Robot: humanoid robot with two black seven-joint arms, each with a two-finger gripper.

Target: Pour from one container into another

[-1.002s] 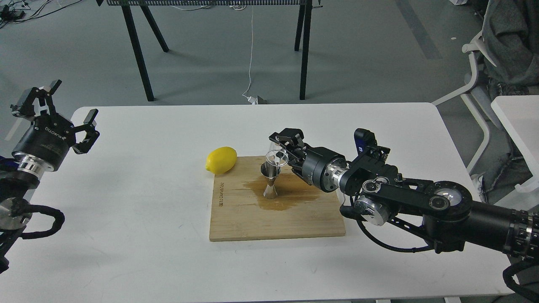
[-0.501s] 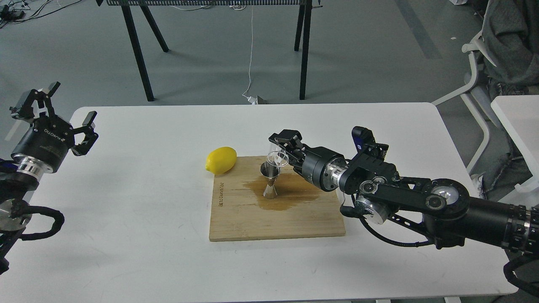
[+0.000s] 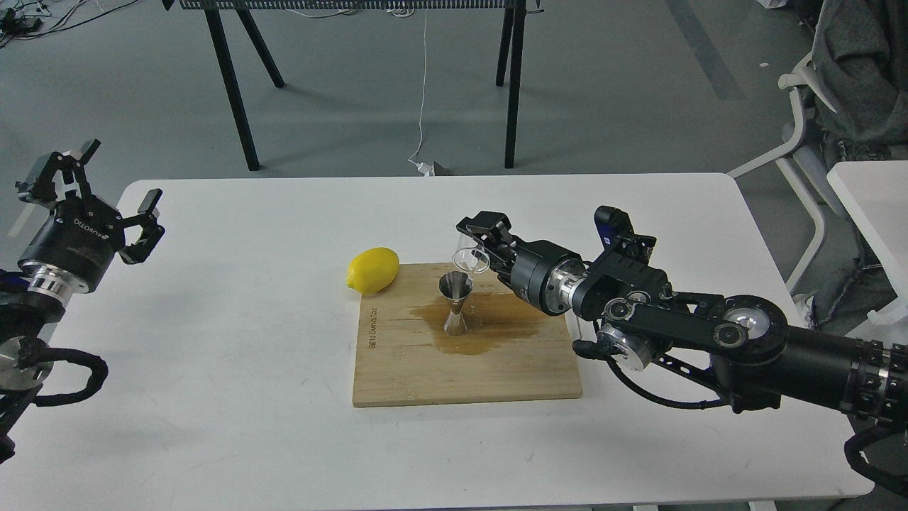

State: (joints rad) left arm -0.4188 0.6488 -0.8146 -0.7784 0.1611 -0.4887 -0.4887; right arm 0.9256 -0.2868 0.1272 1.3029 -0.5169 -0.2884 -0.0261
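Kept the clear cup [image 3: 472, 260] just above the mouth of the steel jigger [image 3: 455, 303], in the right gripper [image 3: 481, 248]. Turned it less steeply tipped than a second ago. Shifted the left gripper [image 3: 106, 188] slightly lower.

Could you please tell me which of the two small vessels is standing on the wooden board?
The shiny steel hourglass jigger; the small clear cup is held tilted above it.

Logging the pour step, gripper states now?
Left gripper: open, empty.
Right gripper: shut on the clear cup, above the jigger.
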